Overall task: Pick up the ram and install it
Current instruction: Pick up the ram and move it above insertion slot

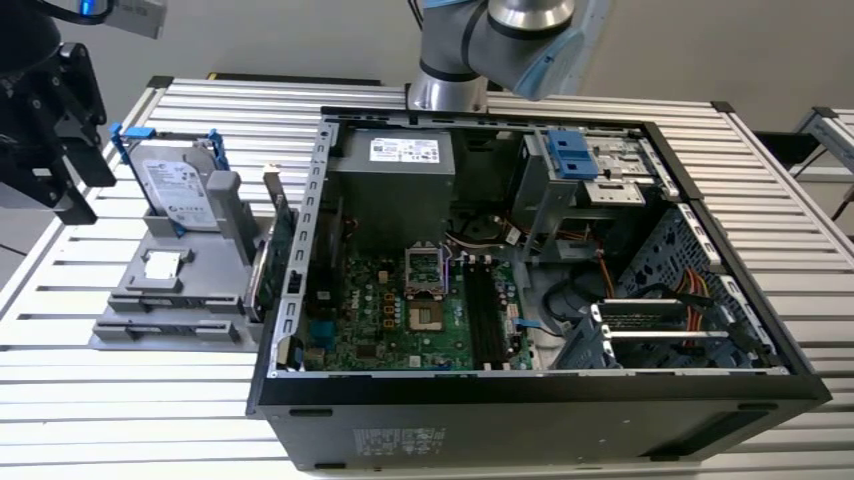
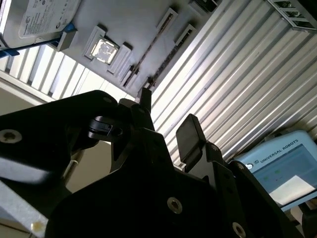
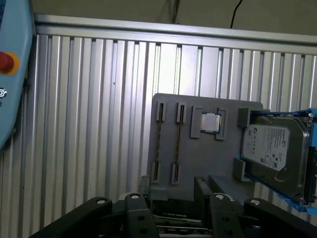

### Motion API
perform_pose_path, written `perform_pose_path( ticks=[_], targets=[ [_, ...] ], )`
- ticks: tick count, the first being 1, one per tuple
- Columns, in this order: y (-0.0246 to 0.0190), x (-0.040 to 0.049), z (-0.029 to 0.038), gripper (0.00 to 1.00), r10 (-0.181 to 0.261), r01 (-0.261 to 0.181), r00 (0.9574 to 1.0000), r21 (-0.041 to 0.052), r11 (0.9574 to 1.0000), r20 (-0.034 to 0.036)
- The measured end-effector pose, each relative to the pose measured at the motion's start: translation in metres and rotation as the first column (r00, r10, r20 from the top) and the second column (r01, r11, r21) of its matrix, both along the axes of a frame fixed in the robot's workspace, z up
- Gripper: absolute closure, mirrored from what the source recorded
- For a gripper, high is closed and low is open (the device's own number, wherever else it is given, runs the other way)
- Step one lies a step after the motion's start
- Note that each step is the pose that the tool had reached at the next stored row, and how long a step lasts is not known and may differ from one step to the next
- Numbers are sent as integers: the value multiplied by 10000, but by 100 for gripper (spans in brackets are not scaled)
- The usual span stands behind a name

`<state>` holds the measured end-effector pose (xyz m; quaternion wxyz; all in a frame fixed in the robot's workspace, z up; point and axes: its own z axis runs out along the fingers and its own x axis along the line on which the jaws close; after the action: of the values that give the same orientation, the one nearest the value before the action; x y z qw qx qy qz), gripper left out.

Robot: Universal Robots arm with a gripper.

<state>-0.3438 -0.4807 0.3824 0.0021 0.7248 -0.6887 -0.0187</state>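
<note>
1. Gripper [image 3: 172,187] wide open, fingers [image 3: 143,184] well apart, nothing held. Same seen in second wrist view [image 2: 166,119].
2. Ram [image 3: 178,144] standing on edge in a slot pair of the grey holder [image 3: 208,158]; seen as a thin dark line in both wrist views [image 2: 151,45].
3. Ram apart from gripper, out past the fingertips, no contact. Roughly in line with the gap between the fingers.
4. Square chip [image 3: 210,123] on holder just beside ram; hard drive [image 3: 275,158] at holder's edge beyond the chip.
5. Neighbouring slot pair [image 3: 159,144], on ram's side away from chip: thin line there too, cannot tell what.
6. Exterior view: holder [image 1: 160,310] flat on slatted table [image 1: 80,400], open computer case [image 1: 534,400] just beside holder.
</note>
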Motion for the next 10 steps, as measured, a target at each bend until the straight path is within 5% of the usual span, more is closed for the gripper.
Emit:
perform_pose_path(
  ticks=[10],
  targets=[
    [1, -1, -50, 0, -10, 10, 10000, 0, 10000, -1]
  ],
)
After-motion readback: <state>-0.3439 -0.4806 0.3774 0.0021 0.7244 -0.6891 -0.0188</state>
